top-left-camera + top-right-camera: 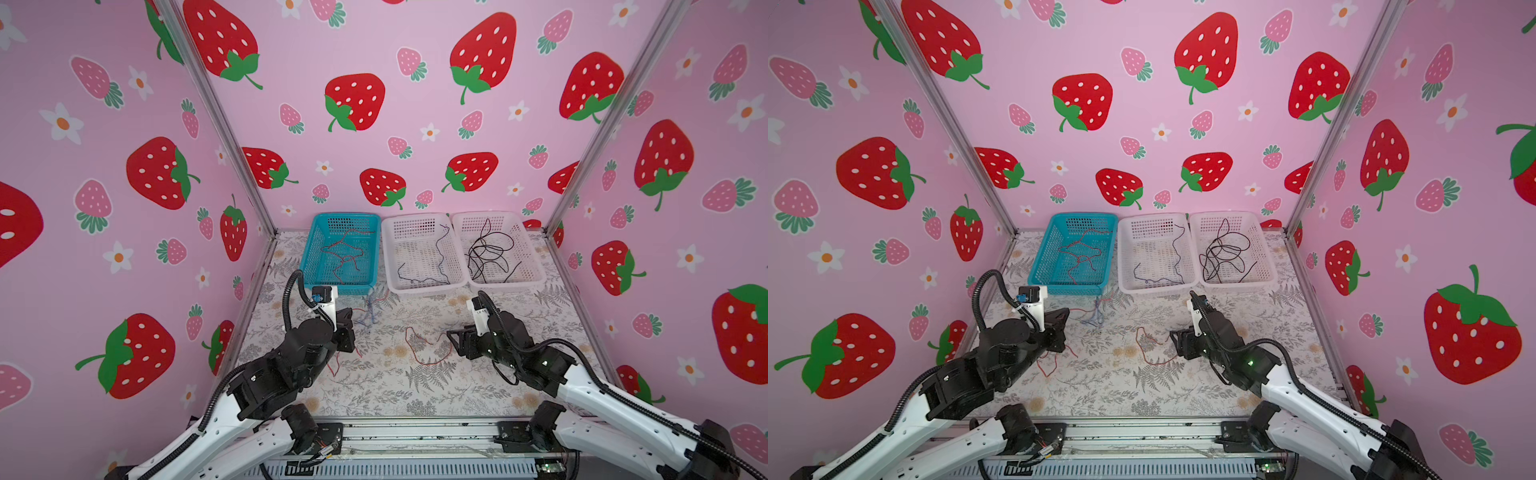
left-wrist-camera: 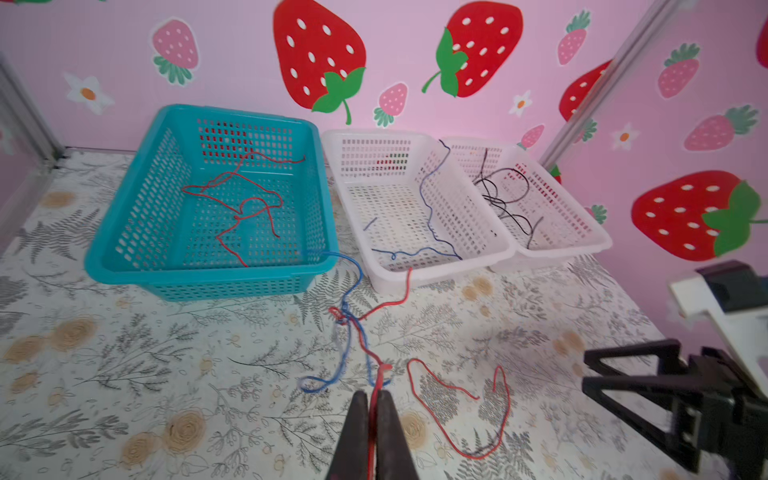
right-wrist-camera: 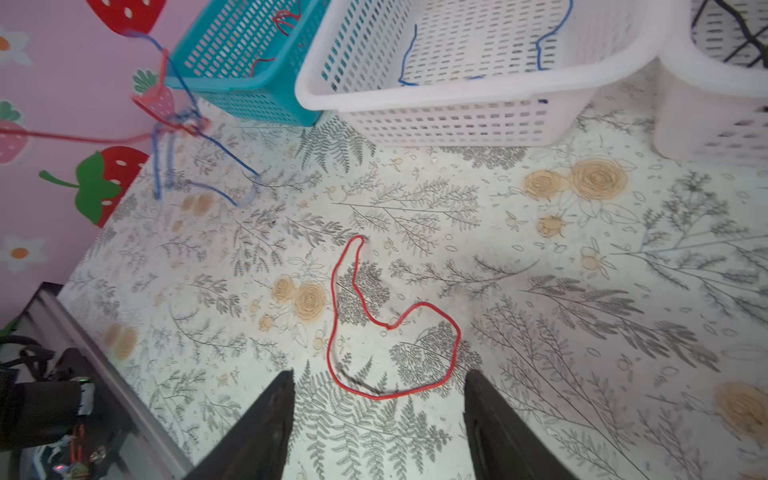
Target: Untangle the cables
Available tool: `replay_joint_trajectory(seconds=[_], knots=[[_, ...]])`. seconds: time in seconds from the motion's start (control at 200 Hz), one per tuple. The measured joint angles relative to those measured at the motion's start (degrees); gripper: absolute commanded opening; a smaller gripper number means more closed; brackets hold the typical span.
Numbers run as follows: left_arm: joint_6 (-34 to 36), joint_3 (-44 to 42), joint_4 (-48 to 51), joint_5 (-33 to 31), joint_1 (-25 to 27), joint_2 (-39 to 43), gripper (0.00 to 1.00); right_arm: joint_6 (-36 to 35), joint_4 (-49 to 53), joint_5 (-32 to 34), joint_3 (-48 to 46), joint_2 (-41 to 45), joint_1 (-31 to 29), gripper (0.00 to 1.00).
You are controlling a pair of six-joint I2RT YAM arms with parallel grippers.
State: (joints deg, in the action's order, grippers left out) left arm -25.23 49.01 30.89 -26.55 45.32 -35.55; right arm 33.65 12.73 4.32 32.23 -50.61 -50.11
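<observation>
One tug from the left gripper (image 2: 376, 395), clamped on the red cable (image 2: 381, 368), could cinch the red-blue knot (image 2: 344, 316) ahead of its jaws; right gripper (image 3: 379, 374) gapes empty

White moulded shells on left arm (image 1: 224, 419), right arm (image 1: 598, 401); black joint housings (image 1: 266, 382). Black ribbed hose (image 1: 286, 303) running along each. Black camera block (image 1: 326, 291) on white wrist bracket; blue connector (image 1: 316, 298) at its 9 o'clock. Matte black wedge-shaped fingers on left claw (image 2: 376, 395), right claw (image 3: 378, 376). Small green light (image 1: 1250, 363) on right forearm.
</observation>
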Motion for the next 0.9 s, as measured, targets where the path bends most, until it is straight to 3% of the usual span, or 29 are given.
replay_joint_trajectory(seconds=[0.16,0.485,0.54,0.595,0.75,0.9], knots=[[0.52,2.67,0.83,3.30,-6.71,2.01,0.00,0.22,-0.57,1.40,-3.52,-5.44,0.04,0.70],[1.44,3.63,7.26,10.03,-7.45,5.79,0.00,-1.62,-10.01,3.69,-5.11,-23.19,0.02,0.59],[1.66,4.13,8.15,11.37,-7.45,6.56,0.00,-2.27,-12.00,3.72,-5.07,-25.57,0.02,0.53],[1.75,4.66,9.29,12.68,-7.45,7.21,0.00,-2.67,-14.27,4.17,-4.85,-26.95,0.02,0.32],[2.12,4.87,12.24,16.39,-7.45,9.62,0.00,-4.28,-18.60,5.11,-3.52,-31.19,0.04,0.01],[2.54,4.87,14.93,18.27,-7.45,11.91,0.00,-5.22,-20.00,4.81,-2.91,-30.51,0.15,0.00]])
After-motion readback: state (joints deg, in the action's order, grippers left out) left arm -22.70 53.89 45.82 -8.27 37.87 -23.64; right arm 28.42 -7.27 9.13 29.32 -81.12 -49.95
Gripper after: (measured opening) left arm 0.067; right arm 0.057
